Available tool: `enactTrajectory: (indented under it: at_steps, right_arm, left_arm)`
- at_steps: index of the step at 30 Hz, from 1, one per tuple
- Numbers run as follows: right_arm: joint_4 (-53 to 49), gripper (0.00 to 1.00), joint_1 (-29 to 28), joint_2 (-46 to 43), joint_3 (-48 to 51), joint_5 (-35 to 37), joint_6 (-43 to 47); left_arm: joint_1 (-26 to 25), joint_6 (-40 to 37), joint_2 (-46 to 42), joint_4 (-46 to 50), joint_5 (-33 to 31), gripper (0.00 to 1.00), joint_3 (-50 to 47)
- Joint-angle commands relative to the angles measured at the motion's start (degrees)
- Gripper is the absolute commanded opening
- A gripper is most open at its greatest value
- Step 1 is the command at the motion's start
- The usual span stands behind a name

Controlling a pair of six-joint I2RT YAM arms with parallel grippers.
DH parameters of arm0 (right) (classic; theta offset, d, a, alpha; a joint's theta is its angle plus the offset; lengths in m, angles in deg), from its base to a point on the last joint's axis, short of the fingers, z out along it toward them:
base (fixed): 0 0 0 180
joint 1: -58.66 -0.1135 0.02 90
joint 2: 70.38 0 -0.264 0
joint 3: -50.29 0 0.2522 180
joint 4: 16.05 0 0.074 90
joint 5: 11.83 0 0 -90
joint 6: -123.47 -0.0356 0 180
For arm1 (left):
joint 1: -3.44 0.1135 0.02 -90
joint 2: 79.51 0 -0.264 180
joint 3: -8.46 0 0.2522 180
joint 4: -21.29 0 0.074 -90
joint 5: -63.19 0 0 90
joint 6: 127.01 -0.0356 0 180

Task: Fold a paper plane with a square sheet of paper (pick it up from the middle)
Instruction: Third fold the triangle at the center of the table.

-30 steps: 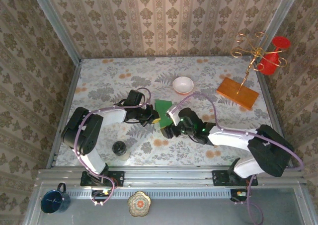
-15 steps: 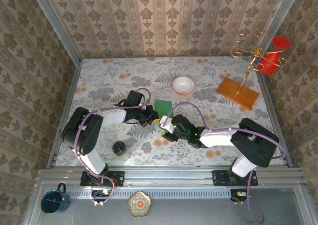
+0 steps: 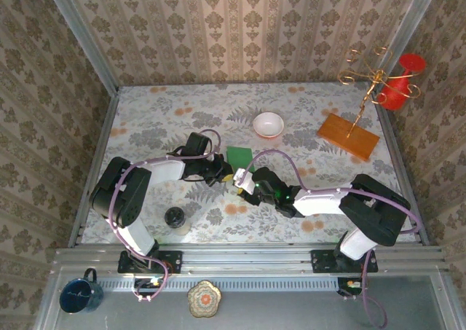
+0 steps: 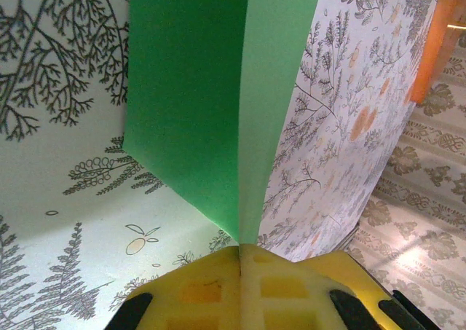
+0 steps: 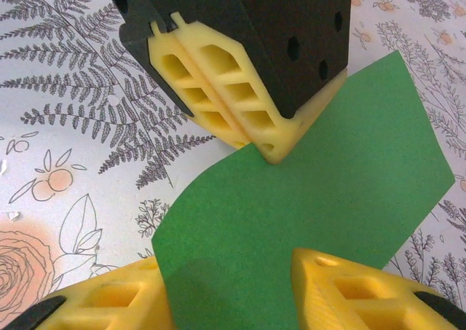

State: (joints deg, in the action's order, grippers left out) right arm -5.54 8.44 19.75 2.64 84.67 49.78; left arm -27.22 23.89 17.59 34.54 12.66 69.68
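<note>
The square sheet of paper (image 3: pixel 239 157) sits mid-table, bent upward rather than flat, just this side of the white bowl (image 3: pixel 269 124). On my left wrist feed the sheet (image 4: pixel 196 89) rises as two green flaps meeting in a crease at the left tool (image 4: pixel 240 251), whose yellow pads are pressed together on the paper's edge. On the right wrist feed the right tool (image 5: pixel 233 301) has its pads apart, with a corner of the sheet (image 5: pixel 306 206) lying between them and the left tool (image 5: pixel 269 149) pinching the edge just beyond.

From above, the left arm (image 3: pixel 145 177) lies low, elbow bent, forearm running right to the centre. The right arm (image 3: pixel 331 199) folds at its elbow and stretches left, so that both tools meet nose to nose at the paper's near edge.

The table (image 3: pixel 160 119) carries a floral cloth. An orange-brown wooden board (image 3: pixel 348 136) sits far right. Patterned wallpaper (image 3: pixel 233 31) encloses the cell.
</note>
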Motion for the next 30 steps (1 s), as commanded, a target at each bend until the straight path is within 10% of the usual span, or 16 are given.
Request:
enactTrajectory:
  at_steps: [1,18,30]
  right_arm:
    - [2.10,0.42,-0.26,-1.18,1.02,-2.24,-0.86]
    - [-3.58,0.06,1.52,-0.81,0.50,-13.71,-12.26]
    - [-4.44,0.03,2.53,1.24,0.46,-18.07,-20.68]
  left_arm:
    - [0.33,0.31,-0.36,-0.45,0.63,0.06,-0.88]
    - [6.58,-11.40,-7.84,10.27,-4.16,0.39,1.05]
    - [0.02,-19.11,6.84,16.73,-6.17,0.28,15.11]
